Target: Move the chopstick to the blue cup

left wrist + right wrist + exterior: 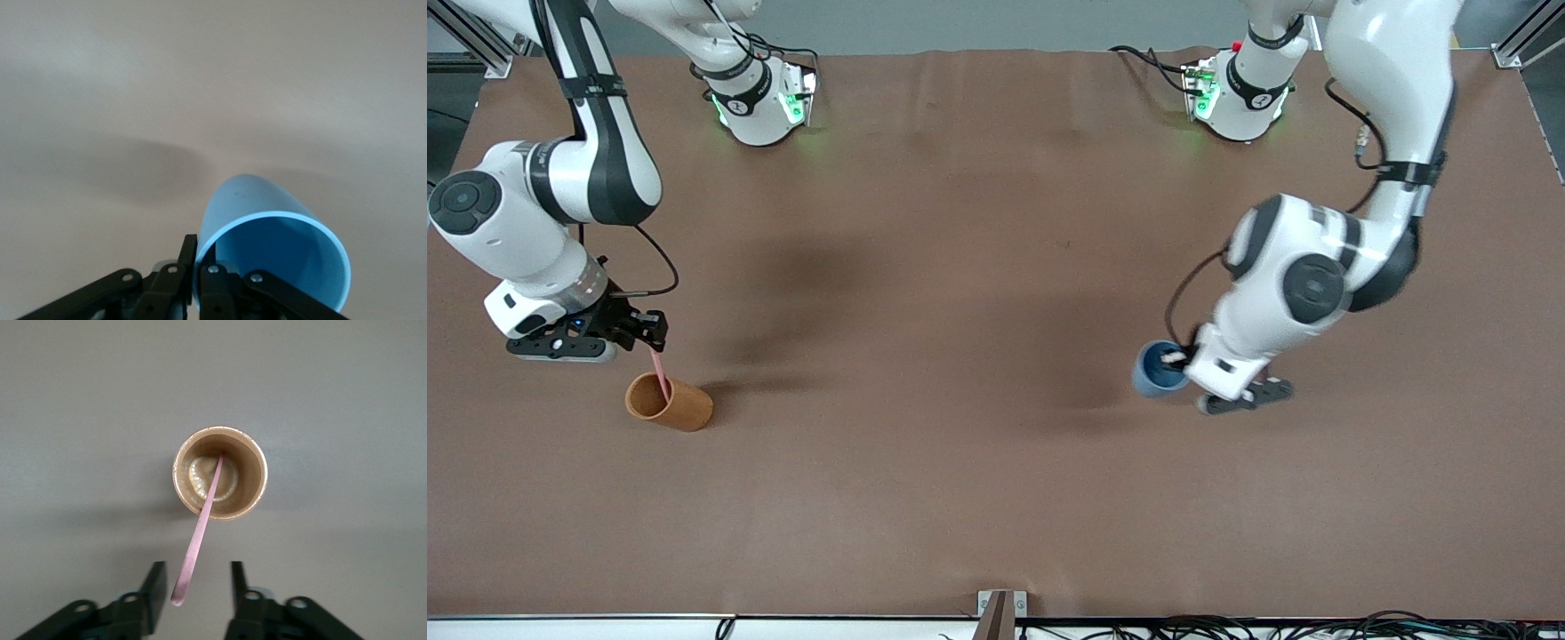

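The pale pink chopstick stands tilted in an orange-brown cylindrical cup toward the right arm's end of the table. My right gripper hovers over that cup. In the right wrist view it is open, and the chopstick's upper end sits between the fingers with a gap on both sides. The blue cup is toward the left arm's end. My left gripper is shut on its rim. In the left wrist view one finger is inside the blue cup and one outside, where the left gripper pinches the wall.
The orange-brown cup holds a pale residue at its bottom. Brown table cloth spans between the two cups with nothing else on it. Both arm bases stand along the table edge farthest from the front camera.
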